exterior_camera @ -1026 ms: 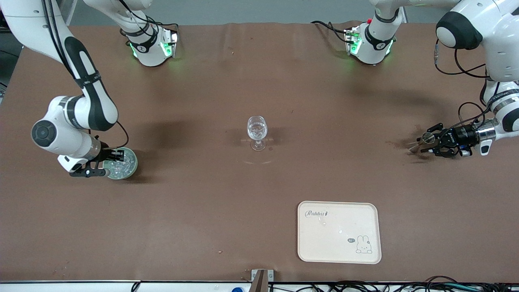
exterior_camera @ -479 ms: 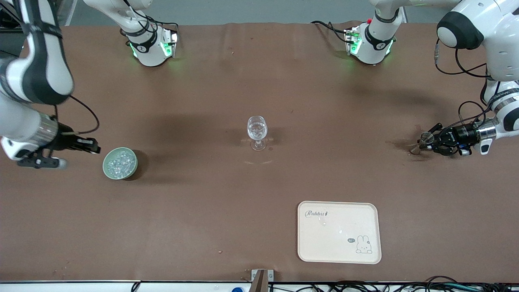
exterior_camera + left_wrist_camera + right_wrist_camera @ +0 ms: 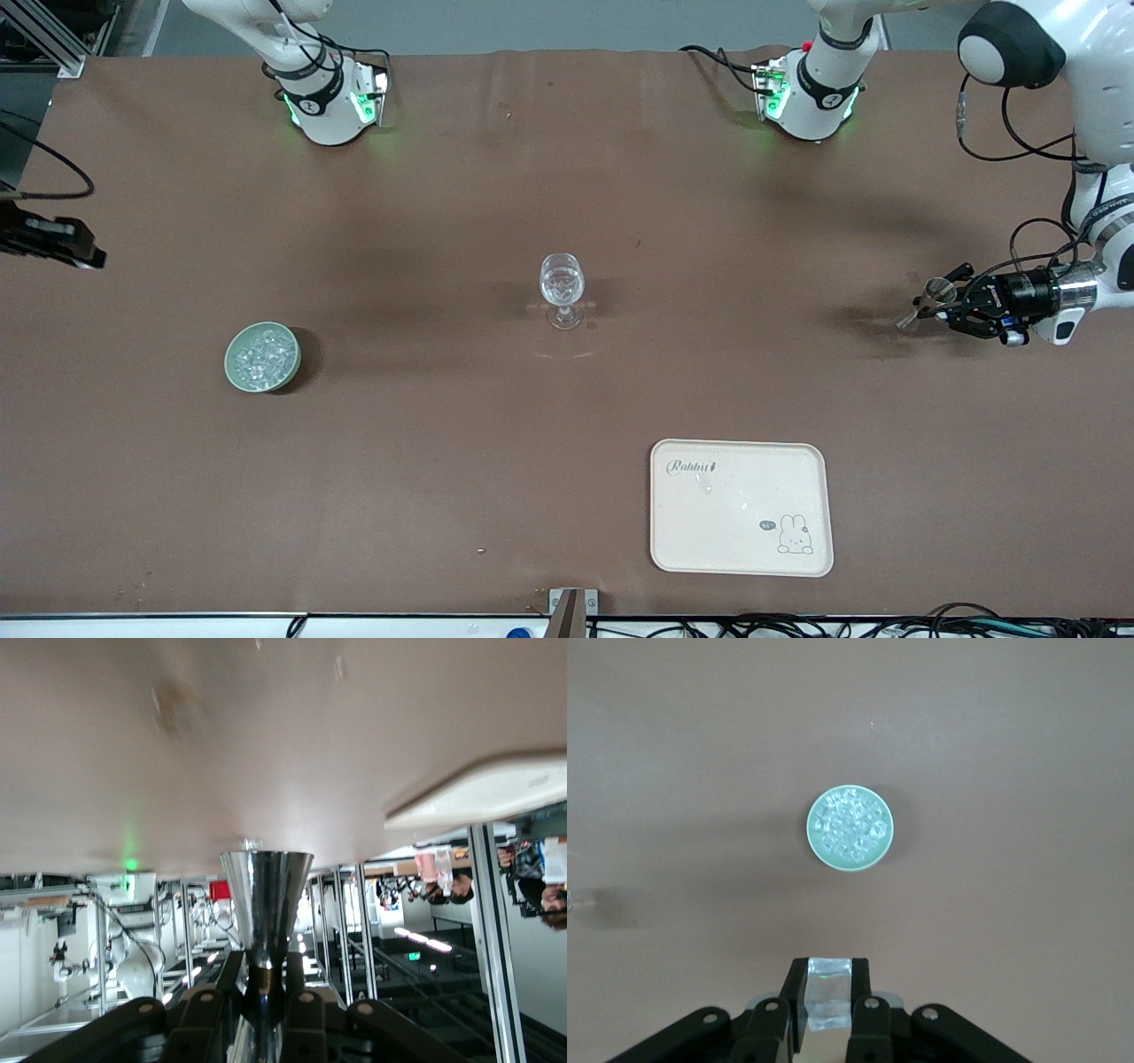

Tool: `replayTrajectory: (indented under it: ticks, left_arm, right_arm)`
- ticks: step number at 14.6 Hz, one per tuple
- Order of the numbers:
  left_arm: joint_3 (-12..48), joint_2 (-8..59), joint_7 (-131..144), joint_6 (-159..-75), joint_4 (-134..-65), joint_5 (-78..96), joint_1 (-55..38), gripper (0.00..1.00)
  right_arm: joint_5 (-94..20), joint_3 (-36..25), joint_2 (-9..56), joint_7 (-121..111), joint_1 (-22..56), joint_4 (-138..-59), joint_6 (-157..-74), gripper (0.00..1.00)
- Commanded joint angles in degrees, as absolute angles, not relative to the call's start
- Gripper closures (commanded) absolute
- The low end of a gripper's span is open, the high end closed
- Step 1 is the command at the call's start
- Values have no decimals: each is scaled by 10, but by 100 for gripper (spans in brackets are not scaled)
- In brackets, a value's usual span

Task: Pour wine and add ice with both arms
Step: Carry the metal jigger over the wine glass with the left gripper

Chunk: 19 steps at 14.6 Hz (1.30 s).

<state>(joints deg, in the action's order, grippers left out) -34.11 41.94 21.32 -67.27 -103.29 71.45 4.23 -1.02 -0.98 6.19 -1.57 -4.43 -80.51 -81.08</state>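
My right gripper (image 3: 87, 255) is up in the air at the right arm's end of the table, shut on one clear ice cube (image 3: 829, 992). The pale green bowl (image 3: 232, 372) of ice (image 3: 262, 353) stands on the table; in the right wrist view the bowl (image 3: 811, 827) lies well below the gripper (image 3: 829, 979). My left gripper (image 3: 950, 301) is at the left arm's end, shut on a silver jigger (image 3: 928, 299), held roughly upright well above the table. In the left wrist view the jigger (image 3: 266, 895) sticks out between the fingers (image 3: 306, 992). A clear stemmed glass (image 3: 562, 285) stands mid-table.
A cream tray (image 3: 741, 507) with a rabbit drawing lies near the front camera, toward the left arm's end; its edge also shows in the left wrist view (image 3: 478, 793). Both arm bases (image 3: 332, 97) stand along the table's edge farthest from the front camera.
My right gripper has risen out of the bowl with an ice cube and swung up toward the right arm's end. My left gripper has lifted the jigger slightly.
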Motion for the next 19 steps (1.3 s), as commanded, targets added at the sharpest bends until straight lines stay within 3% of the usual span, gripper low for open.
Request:
replayTrajectory:
  ticks: [1,5,8,11,16,19]
  left_arm:
    - [-300,352,269,-669,-1048,713,43,99]
    - [-209,268,346,-681,-1057,663,35,99]
    - [-118,201,417,-738,-1076,645,36,99]
    - [-9,176,496,-828,-1079,645,39,99]
    - [175,173,592,-1047,-1099,645,40,99]
    - [249,183,618,-1157,-1108,645,36,99]
  right_arm:
    - [-5,-4,26,-6,-54,-849,-826,100]
    - [-8,-2,27,-5,-54,-848,-831,99]
    - [-8,-3,28,-5,-53,-850,-831,100]
    - [-8,-3,28,-5,-51,-849,-830,100]
    - [-8,-3,28,-5,-51,-849,-822,99]
    - [-10,-3,28,-5,-51,-849,-822,100]
